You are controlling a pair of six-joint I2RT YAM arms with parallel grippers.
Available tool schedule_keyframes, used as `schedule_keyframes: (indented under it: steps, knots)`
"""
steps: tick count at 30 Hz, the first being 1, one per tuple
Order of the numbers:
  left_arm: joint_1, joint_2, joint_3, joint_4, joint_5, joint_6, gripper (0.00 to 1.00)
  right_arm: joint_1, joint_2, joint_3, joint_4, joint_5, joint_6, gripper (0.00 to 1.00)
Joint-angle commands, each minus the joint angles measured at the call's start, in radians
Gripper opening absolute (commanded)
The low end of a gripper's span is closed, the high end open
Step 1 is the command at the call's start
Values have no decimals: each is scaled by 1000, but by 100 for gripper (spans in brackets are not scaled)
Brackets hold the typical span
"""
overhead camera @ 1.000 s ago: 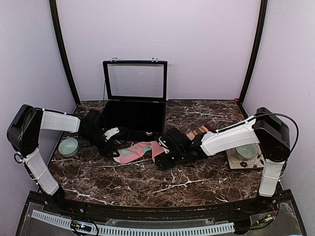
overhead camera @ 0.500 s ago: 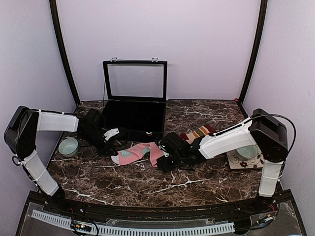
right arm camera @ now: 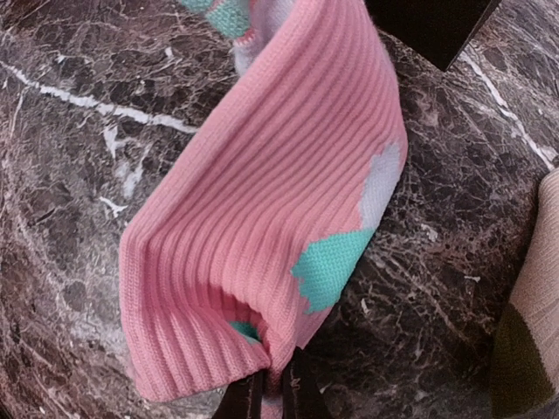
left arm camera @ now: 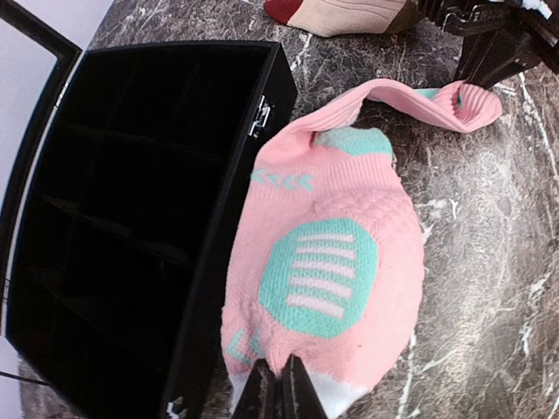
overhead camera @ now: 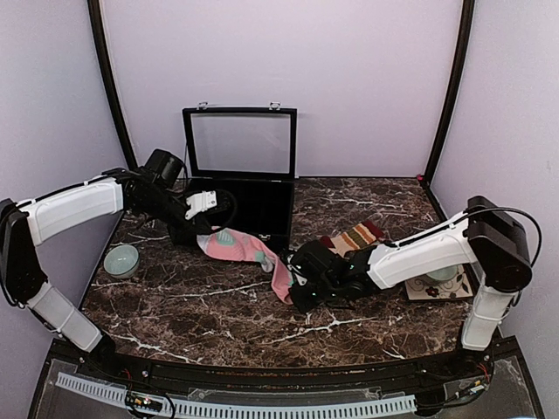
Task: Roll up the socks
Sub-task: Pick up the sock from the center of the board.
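A pink sock with mint-teal patches hangs stretched between both grippers, just above the marble table. My left gripper is shut on its pale toe end beside the black case. In the left wrist view the sock runs away from the closed fingertips. My right gripper is shut on the ribbed cuff, and the right wrist view shows the cuff bunched and pinched at the gripper. A tan sock with red and olive stripes lies flat behind the right arm.
An open black case with a glass lid stands at the back centre, its front wall right next to the sock. A teal bowl sits at the left. A bowl on a floral mat sits at the right, under the right arm.
Both grippers have closed on the pink sock. The left arm rose and pulled back toward the case, and the right gripper moved forward, so the sock now stretches between them.
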Motion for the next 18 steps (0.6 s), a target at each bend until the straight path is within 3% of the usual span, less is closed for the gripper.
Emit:
schedule_keyframes:
  steps: [1, 7, 12, 18]
  knots:
    - [-28, -54, 50, 2, -154, 153, 0, 31, -72, -42, 23, 11, 43, 4]
    - [-68, -78, 55, 143, -244, 278, 0, 54, -139, -80, 39, -1, 82, 2]
    - [-99, -48, 69, 81, -380, 420, 0, 54, -191, -112, 134, -182, 145, 2]
    - [-100, -78, 111, -110, -421, 440, 0, 54, -170, -129, 279, -377, 243, 8]
